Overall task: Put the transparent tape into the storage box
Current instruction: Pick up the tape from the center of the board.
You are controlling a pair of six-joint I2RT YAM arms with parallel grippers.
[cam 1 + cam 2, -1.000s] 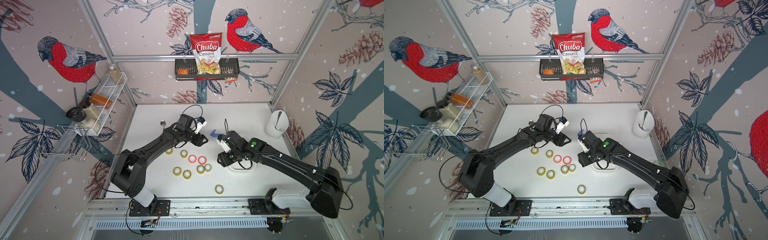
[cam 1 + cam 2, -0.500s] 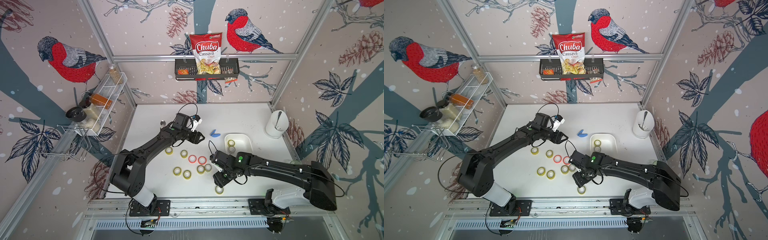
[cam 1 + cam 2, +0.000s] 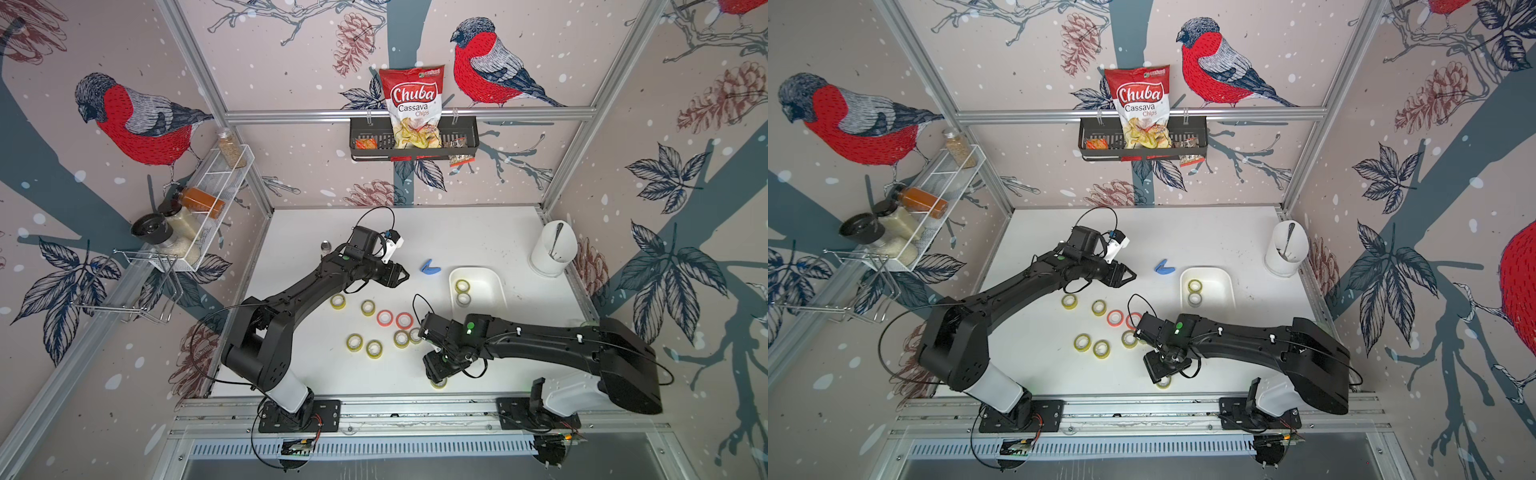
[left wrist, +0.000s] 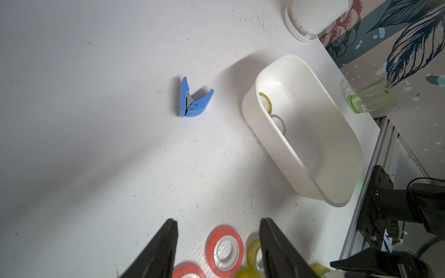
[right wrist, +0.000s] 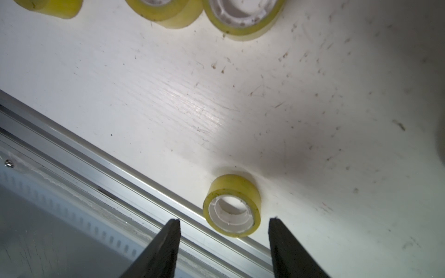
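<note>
The left fingers (image 4: 168, 237) hang over the surface (image 3: 457, 232), about half spread and holding nothing. Two red rolls (image 4: 225, 250) lie just below and ahead of their tips. A blue tape cutter (image 4: 192, 101) lies farther ahead, and the storage box (image 4: 313, 134) is ahead and off to one side. Two rolls (image 3: 462, 292) already lie inside the box. Six more yellowish clear rolls (image 3: 374, 348) lie loose beside the red ones, well apart from these fingers.

The roll that counts now is the lone clear tape roll (image 5: 232, 207), near the front rail (image 5: 120, 173). The right arm is plainly the nearer one. The right fingers (image 5: 280, 237) point down at the roll, which lies just ahead of their tips and roughly between their two lines. It is a little closer to one finger than to the other. The roll lies flat with its hole upward. Being round, it has no long axis to line up with.

The right fingers stand about half spread and, as far as I can judge, wider than the roll. They touch nothing and hold nothing. In both top views the wrist hides most of the roll (image 3: 1163, 382).

The next move looks like a short drop and a squeeze across the roll. The box (image 3: 486, 286) is well apart from these fingers, back behind the wrist toward the far side.
</note>
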